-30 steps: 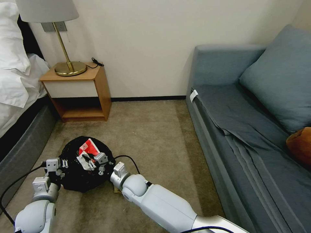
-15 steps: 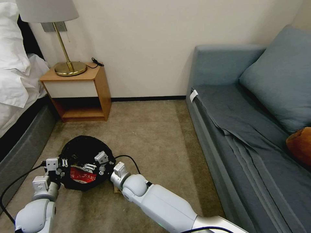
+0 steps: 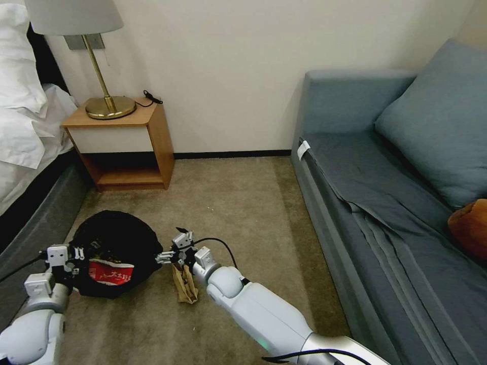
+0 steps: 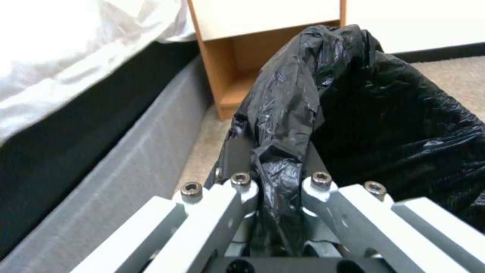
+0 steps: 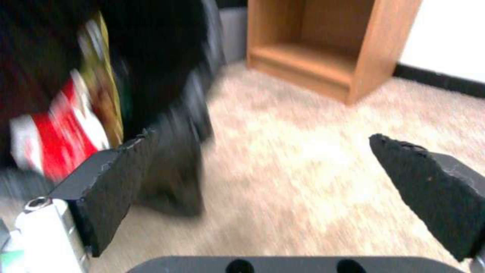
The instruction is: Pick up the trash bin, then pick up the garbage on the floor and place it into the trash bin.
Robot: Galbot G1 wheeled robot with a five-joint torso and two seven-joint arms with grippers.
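The trash bin [image 3: 119, 235], lined with a crinkly black bag, sits tilted at the lower left of the carpet. My left gripper [image 3: 76, 253] is shut on its rim, and the left wrist view shows the bag [image 4: 354, 98] pinched between my left gripper's [image 4: 278, 170] fingers. A red-and-white wrapper [image 3: 110, 272] lies inside the bin, seen again as the red wrapper [image 5: 60, 140] beside a yellow wrapper [image 5: 108, 98]. My right gripper [image 3: 171, 248] hangs open and empty just right of the bin; its [image 5: 268, 163] pads stand wide apart. A crumpled tan-brown scrap [image 3: 185, 286] lies on the carpet under it.
A wooden nightstand [image 3: 127, 147] with a brass lamp [image 3: 104, 101] stands against the far wall. The bed [image 3: 30, 203] runs along the left, the blue sofa [image 3: 385, 203] along the right, with a brown plush [image 3: 469, 228] on it. Open carpet [image 3: 243, 203] lies between.
My right gripper let the red-and-white wrapper drop into the bin, then pulled out to the right, open. The left arm shifted the bin leftward. The tan scrap now shows.
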